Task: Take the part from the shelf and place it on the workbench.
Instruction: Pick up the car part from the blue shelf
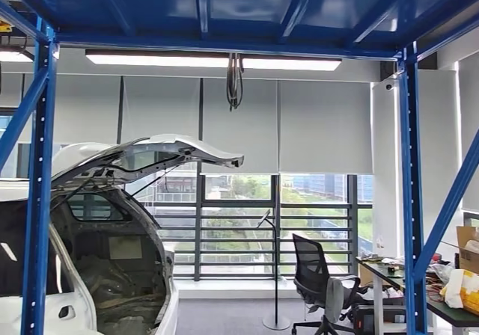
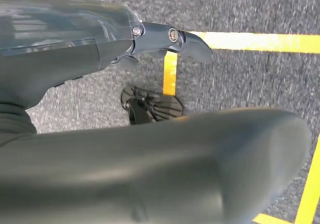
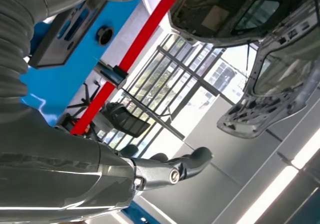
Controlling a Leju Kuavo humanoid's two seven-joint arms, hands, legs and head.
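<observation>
- Where it hangs over the floor, the left robot hand point(image 2: 113, 144) holds nothing: its thumb and a straight finger point(image 2: 188, 41) are apart, with bare space between them.
- Beneath that hand lies grey carpet point(image 2: 245, 79), and yellow tape point(image 2: 264, 42) runs across it just past the fingertip.
- The right robot hand point(image 3: 113, 174) is also empty, its fingers point(image 3: 192, 164) stretched out, slightly bent, and clasping nothing.
- Close beside the right hand stands a blue post of the shelf point(image 3: 56, 79), with a red beam point(image 3: 132, 54) slanting off it.
- From the head view, the shelf's blue uprights frame the room on both sides and its deck spans overhead.
- Which item is the part, and where it sits, I cannot tell from these pictures.
- Farther out from the right hand is a white car point(image 1: 113, 260), its hatch point(image 1: 169, 148) raised.
- On the right-hand side, behind the shelf upright, a worktop point(image 1: 446, 309) carries a cardboard box point(image 1: 468, 249), a yellow bag point(image 1: 460, 289) and small clutter too fine to name.
- A black chair point(image 1: 316, 275) stands just beside the worktop.
- Farthest off are windows point(image 1: 242, 223) with grey blinds point(image 1: 322, 125) half lowered, and a long ceiling light point(image 1: 209, 60) glows above them.
</observation>
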